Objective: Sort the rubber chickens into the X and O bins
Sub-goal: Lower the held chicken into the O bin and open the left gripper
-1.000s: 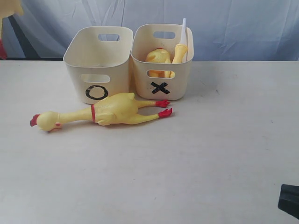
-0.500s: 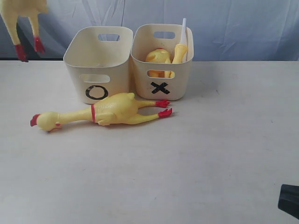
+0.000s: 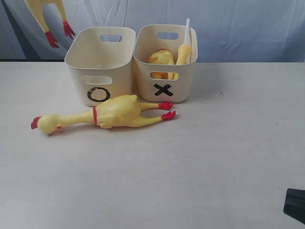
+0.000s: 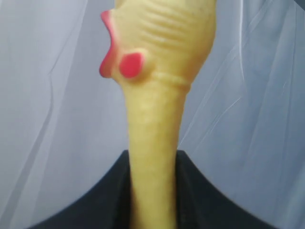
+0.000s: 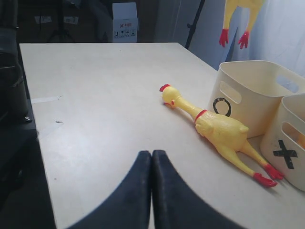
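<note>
Dangling chicken (image 3: 45,4) farther right against curtain (image 3: 238,28)

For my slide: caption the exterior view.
One rubber chicken hangs upper left; a second chicken lies on the table before the O bin and X bin.

A robot test room, much like a lab.
A big white cloth (image 3: 238,28) hangs like a wall behind a plain pale tabletop (image 3: 214,157). An O tub (image 3: 121,78) and an X tub (image 3: 183,81) stand side by side on it. Beyond the tabletop the room is dark, with a white cardboard box (image 5: 125,21) and a black pole (image 5: 195,21).
</note>
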Robot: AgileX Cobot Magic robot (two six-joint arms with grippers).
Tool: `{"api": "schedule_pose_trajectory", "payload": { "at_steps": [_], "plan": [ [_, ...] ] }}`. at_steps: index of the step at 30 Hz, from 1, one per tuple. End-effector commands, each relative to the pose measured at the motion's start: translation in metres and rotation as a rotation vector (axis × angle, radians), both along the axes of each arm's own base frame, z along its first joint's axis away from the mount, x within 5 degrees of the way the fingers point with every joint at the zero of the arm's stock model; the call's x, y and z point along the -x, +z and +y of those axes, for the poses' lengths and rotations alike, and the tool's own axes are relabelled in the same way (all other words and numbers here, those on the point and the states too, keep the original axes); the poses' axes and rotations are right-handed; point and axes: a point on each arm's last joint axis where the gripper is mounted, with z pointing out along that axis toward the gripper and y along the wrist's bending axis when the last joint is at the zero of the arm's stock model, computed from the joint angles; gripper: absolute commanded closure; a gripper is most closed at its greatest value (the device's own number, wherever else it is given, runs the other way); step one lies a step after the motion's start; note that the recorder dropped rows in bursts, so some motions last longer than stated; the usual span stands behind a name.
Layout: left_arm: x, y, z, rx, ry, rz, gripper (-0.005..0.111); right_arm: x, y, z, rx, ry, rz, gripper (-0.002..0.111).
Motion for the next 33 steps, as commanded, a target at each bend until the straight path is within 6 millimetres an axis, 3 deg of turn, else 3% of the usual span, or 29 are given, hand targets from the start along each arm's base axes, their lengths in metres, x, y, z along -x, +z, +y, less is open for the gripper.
{"api": "schedule_pose_trajectory", "payload": {
  "at_steps": [1, 10, 15, 19, 26, 33],
  "plan": [
    [-0.012, -0.011, 0.003, 0.066, -0.036, -0.039, 0.107, -0.001, -0.001, -0.001, -0.007, -0.014, -0.005, 0.108],
    [-0.041, -0.038, -0.001, 0.098, -0.133, -0.058, 0.107, -0.001, -0.001, -0.001, -0.007, -0.014, -0.005, 0.108],
    [-0.056, -0.049, -0.02, 0.082, -0.216, -0.054, 0.107, -0.001, -0.001, -0.001, -0.006, -0.014, -0.006, 0.108],
    [-0.07, -0.073, -0.045, 0.071, -0.252, 0.004, 0.107, -0.001, -0.001, -0.001, -0.006, -0.014, -0.006, 0.108],
    [-0.085, -0.121, -0.067, 0.086, -0.24, 0.144, 0.107, -0.001, -0.001, -0.001, -0.006, -0.014, -0.006, 0.108],
    [-0.093, -0.147, -0.08, 0.064, -0.191, 0.271, 0.107, -0.001, -0.001, -0.001, -0.006, -0.014, -0.006, 0.108]
  ]
}}
